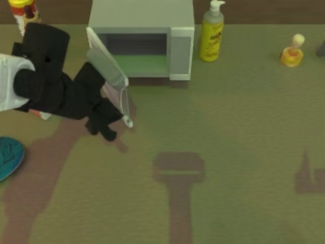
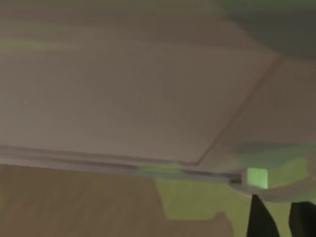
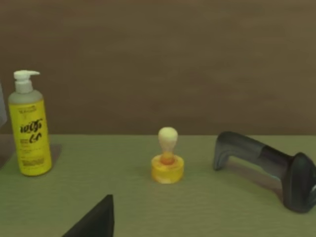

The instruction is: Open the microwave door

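At the counter's (image 1: 228, 152) far edge, left of centre, you see the microwave (image 1: 142, 20), white-grey with a green floor. The microwave door (image 1: 107, 71) stands swung well outward to the left, window translucent grey. Your left claw (image 1: 114, 122) sits at the door's free edge; you cannot tell its opening. Open olive counter lies in front. A yellow pump bottle (image 1: 212, 33) stands just right of the microwave.

Matt white microwave (image 1: 147, 20), translucent grey microwave door (image 1: 106, 71), glossy yellow plastic bottle (image 1: 211, 35)
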Robot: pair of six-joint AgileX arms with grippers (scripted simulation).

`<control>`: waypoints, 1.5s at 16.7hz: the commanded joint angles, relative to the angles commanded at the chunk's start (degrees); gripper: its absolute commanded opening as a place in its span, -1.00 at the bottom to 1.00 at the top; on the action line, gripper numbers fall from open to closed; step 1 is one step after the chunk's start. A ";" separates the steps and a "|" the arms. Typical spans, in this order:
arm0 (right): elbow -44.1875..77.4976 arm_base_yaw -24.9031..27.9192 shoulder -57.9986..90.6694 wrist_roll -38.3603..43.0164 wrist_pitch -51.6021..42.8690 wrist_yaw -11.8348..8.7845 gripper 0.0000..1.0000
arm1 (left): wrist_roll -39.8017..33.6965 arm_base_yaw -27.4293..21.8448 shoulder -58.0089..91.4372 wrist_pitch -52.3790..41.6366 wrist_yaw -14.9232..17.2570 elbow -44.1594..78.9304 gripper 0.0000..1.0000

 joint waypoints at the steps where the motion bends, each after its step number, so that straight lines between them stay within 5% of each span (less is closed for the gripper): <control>1: 0.00 0.00 0.00 0.00 0.00 0.00 1.00 | 0.88 0.36 -0.07 -0.31 0.44 0.21 -1.00; 25: 0.00 0.00 0.00 0.00 0.00 0.00 1.00 | 2.24 1.03 0.06 -1.12 1.09 0.28 -1.00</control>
